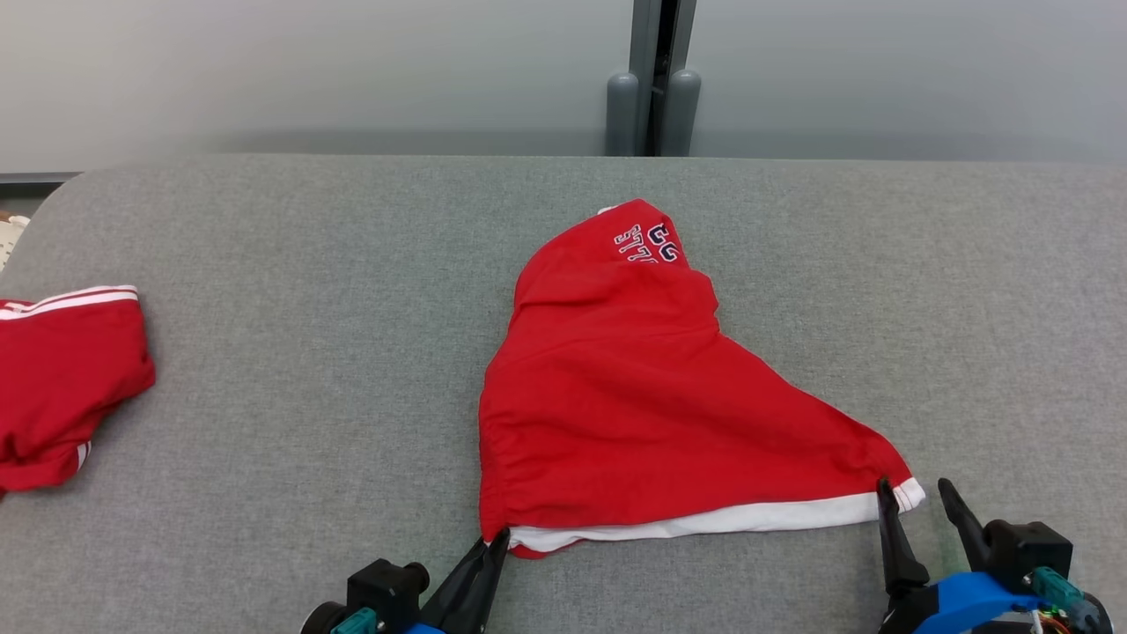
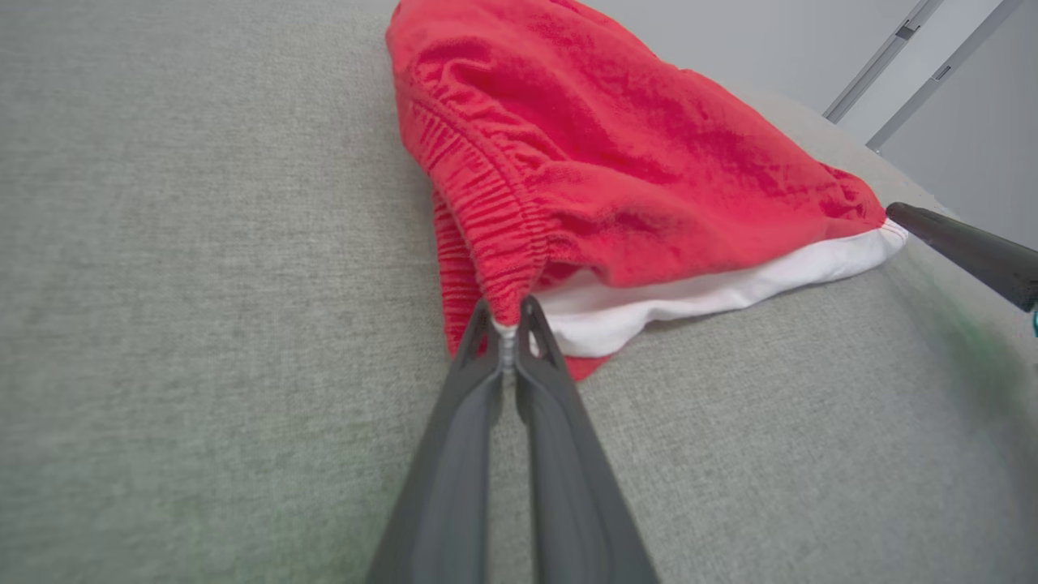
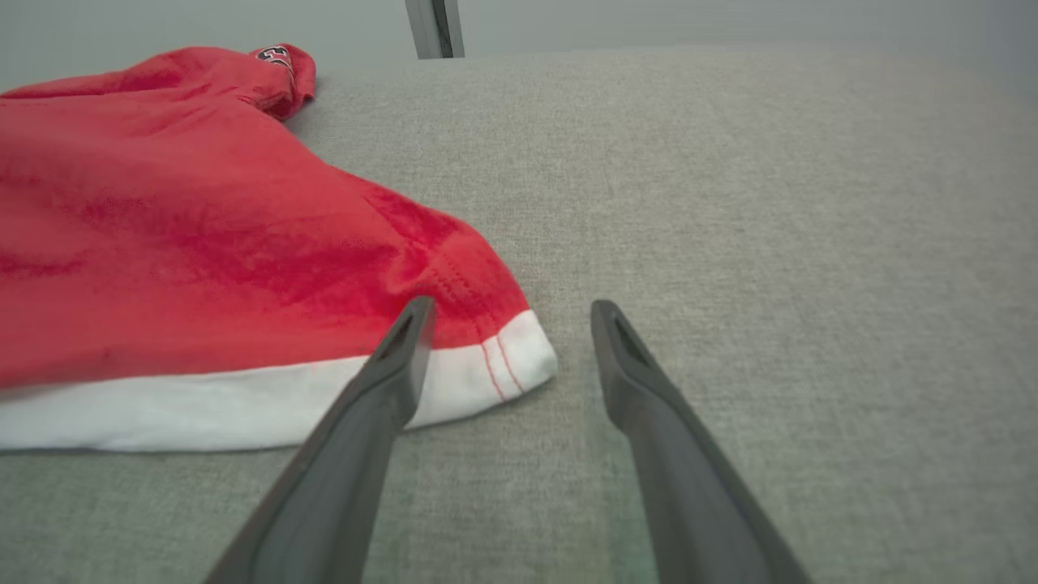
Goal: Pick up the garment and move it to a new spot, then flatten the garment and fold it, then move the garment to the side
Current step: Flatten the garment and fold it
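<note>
The garment is a pair of red shorts with a white hem and dark lettering, lying in a rumpled triangle on the grey table. My left gripper is shut on the garment's near left corner; in the left wrist view the fingertips pinch the elastic waistband edge. My right gripper stands open at the near right corner. In the right wrist view the white-hemmed corner lies between the two fingers, the left finger over the hem, the right one on bare table.
A second red garment with white stripes lies at the table's left edge. A grey post stands against the wall behind the table's far edge. Bare grey table surrounds the shorts on all sides.
</note>
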